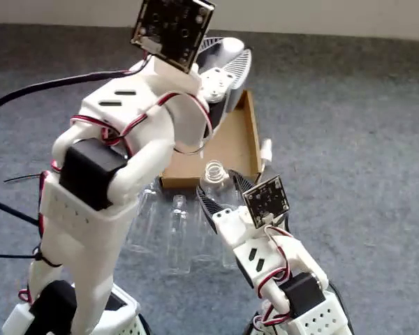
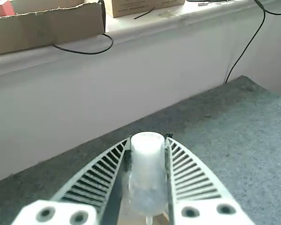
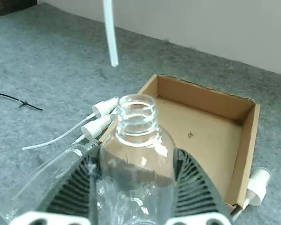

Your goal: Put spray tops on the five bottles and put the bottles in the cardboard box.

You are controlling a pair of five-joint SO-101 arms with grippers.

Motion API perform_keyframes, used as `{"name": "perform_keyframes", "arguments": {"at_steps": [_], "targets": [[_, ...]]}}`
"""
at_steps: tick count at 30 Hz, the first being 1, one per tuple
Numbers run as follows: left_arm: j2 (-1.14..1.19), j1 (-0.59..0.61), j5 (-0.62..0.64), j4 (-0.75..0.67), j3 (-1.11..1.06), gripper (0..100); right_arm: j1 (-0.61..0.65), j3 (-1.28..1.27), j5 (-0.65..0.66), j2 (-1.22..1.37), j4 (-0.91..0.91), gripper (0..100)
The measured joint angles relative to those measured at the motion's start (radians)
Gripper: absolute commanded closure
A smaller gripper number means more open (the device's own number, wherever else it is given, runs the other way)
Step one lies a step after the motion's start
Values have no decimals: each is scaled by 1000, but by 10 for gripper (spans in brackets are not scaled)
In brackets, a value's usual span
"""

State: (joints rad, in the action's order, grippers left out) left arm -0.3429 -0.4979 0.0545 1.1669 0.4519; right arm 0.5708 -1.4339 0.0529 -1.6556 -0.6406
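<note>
My left gripper [image 1: 227,59] is raised high over the cardboard box [image 1: 227,143] and shut on a white spray top [image 2: 146,168], whose dip tube [image 3: 110,33] hangs down. In front of the box, my right gripper [image 1: 220,188] is shut on a clear bottle [image 3: 136,140] held upright, its open neck [image 1: 214,169] facing up. The tube's tip hangs above and a little to one side of that neck. The box [image 3: 201,126] is open and has nothing in it.
Several clear bottles [image 1: 174,230] lie on the grey mat in front of the box. Two spray tops [image 3: 100,117] with tubes lie by one side of the box, another spray top [image 1: 266,150] by the opposite side. A thin black cable [image 3: 18,101] lies farther off.
</note>
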Motion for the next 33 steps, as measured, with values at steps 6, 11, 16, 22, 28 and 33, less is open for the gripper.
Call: {"name": "perform_keyframes", "arguments": {"at_steps": [6,11,16,22,28,33], "targets": [[35,-48,0,-23,-3,976,0,0,0,-8,0,995],[77,-46,0,-23,-3,976,0,0,0,-8,0,995],[78,-48,0,-23,-3,976,0,0,0,-8,0,995],[78,-46,0,78,-3,976,-23,0,-6,-8,0,995],[78,-49,3,144,-84,973,-40,0,-49,-8,0,995],[80,-49,3,123,-252,971,-40,0,-52,-8,0,995]]}}
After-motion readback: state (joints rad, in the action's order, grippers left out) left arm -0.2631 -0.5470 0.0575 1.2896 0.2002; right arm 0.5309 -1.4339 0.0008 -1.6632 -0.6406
